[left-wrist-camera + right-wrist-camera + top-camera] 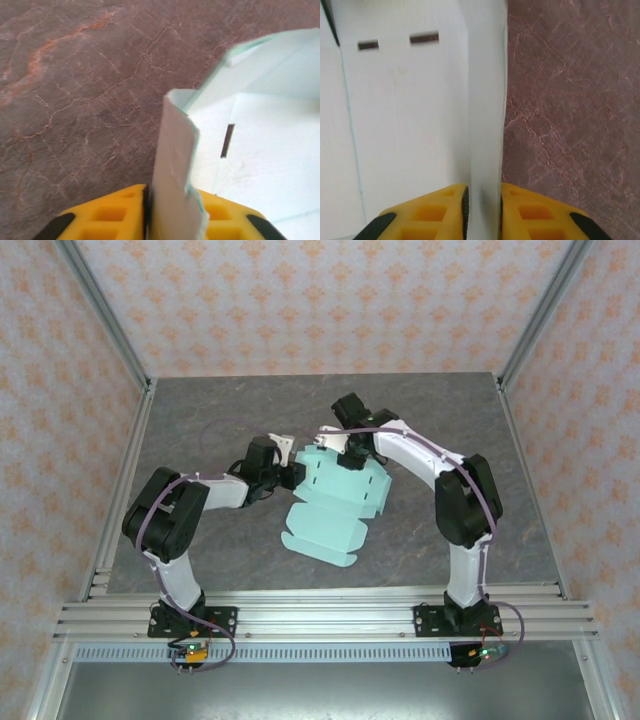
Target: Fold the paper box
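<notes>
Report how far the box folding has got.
Done: very little; the paper box lies mostly as a flat sheet. In hand: the left gripper pinches one raised flap, and the right gripper straddles another. Left: standing the remaining walls and tucking the flaps.

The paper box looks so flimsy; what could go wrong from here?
The paper box is thin: the flap upright between the left jaws could crease or tear if pulled sideways. The wall between the right jaws may slip out and flop flat. The rest lies loose on the table and could slide.
</notes>
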`<move>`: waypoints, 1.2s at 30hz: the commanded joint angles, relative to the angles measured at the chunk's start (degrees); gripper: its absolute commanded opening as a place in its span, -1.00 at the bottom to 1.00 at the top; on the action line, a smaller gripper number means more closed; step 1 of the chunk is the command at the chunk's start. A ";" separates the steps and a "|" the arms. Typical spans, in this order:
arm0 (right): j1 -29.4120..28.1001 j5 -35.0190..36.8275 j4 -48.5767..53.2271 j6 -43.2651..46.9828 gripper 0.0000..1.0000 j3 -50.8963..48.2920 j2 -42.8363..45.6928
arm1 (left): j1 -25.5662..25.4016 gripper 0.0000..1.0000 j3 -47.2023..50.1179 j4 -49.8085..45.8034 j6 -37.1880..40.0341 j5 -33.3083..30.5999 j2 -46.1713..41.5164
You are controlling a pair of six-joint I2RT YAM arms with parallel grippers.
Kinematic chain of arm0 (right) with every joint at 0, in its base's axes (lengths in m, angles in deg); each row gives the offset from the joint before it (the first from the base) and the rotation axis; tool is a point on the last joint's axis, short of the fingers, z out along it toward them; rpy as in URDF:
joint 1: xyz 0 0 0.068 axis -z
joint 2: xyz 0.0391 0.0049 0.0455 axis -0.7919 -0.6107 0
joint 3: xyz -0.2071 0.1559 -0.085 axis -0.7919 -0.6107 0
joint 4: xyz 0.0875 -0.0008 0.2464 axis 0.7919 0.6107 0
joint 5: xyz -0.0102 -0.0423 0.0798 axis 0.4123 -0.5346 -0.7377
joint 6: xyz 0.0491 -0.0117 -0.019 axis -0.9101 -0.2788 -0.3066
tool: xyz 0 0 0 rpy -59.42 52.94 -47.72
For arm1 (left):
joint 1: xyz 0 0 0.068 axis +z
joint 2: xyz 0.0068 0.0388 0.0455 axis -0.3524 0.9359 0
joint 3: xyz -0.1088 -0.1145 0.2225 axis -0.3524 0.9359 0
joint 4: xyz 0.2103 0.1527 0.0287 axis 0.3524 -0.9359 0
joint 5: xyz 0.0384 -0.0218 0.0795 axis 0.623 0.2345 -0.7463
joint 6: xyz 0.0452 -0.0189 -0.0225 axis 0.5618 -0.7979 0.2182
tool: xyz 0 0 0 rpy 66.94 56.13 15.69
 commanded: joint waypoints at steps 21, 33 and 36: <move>-1.56 -9.95 -19.01 -139.62 0.40 -10.92 16.21 | -5.00 -1.00 11.54 23.04 -10.76 -12.61 -9.31; 5.16 -12.00 -21.51 -147.04 0.37 -8.40 9.70 | -8.25 -1.00 14.73 28.30 -6.56 -18.98 -8.87; 6.12 -14.01 -22.43 -149.05 0.20 -8.59 7.71 | -8.86 -1.00 15.20 28.86 -6.42 -20.06 -9.06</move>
